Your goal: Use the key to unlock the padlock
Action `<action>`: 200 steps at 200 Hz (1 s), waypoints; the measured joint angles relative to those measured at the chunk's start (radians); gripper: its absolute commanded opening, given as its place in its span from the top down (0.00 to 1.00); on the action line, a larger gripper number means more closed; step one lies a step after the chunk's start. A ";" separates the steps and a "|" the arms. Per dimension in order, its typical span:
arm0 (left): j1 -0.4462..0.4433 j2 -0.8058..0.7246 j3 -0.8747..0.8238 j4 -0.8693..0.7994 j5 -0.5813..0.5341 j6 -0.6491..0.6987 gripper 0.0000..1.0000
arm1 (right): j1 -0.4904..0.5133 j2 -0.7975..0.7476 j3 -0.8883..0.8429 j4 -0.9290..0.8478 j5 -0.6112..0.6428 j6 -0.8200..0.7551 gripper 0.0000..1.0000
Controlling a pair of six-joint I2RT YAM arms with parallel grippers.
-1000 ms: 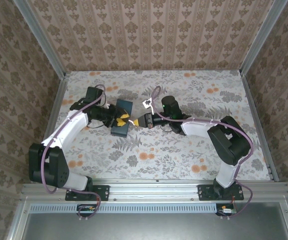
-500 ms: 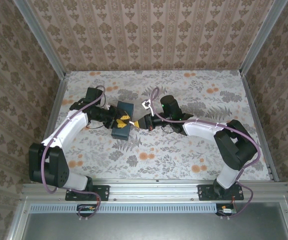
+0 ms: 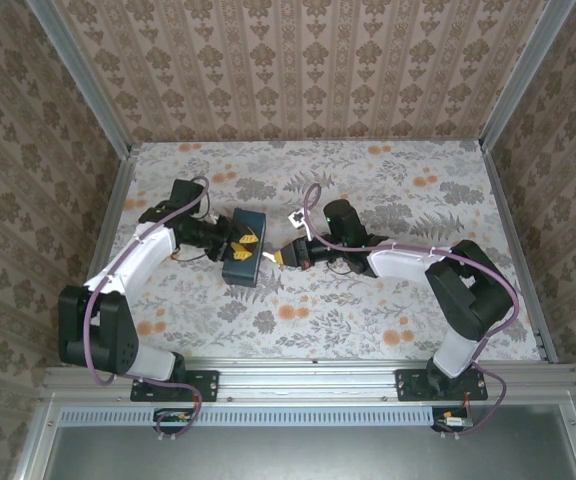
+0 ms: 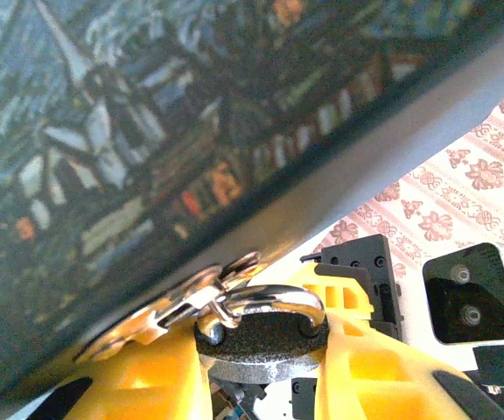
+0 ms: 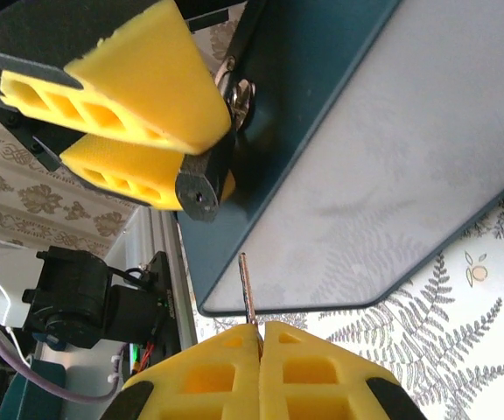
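**Soft light, blurred close-ups**

The overhead view is bright and sharp, with faint shadows on the desk point(image 3: 388, 310). In the left wrist view the box point(image 4: 147, 131) is dim and blurred; the padlock point(image 4: 265, 339) shackle glints. The right wrist view is bright, its near foreground soft.

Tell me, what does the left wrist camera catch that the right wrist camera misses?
Left wrist camera: the silver shackle hooked through the hasp, and the painted night-town picture on the lid of the box.
Right wrist camera: the key sticking out of the shut right gripper, aimed toward the underside of the padlock with a gap between them, plus the flowered table.
Both: the dark padlock clamped between the yellow fingers of the left gripper, and the box.
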 measured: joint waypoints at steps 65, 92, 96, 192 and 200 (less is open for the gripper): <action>0.034 -0.006 -0.012 0.002 0.021 0.000 0.93 | -0.001 -0.019 -0.002 0.046 -0.045 0.067 1.00; 0.044 -0.006 -0.012 0.001 0.025 0.000 0.93 | -0.001 -0.001 0.043 0.069 -0.055 0.081 1.00; 0.045 -0.006 -0.012 0.001 0.025 0.000 0.93 | -0.001 0.002 0.048 0.074 -0.056 0.082 1.00; 0.050 -0.006 -0.012 0.006 0.033 0.000 0.93 | -0.001 0.097 0.082 0.123 -0.071 0.130 1.00; 0.050 -0.006 -0.012 0.006 0.033 0.000 0.93 | -0.001 0.098 0.084 0.124 -0.071 0.130 1.00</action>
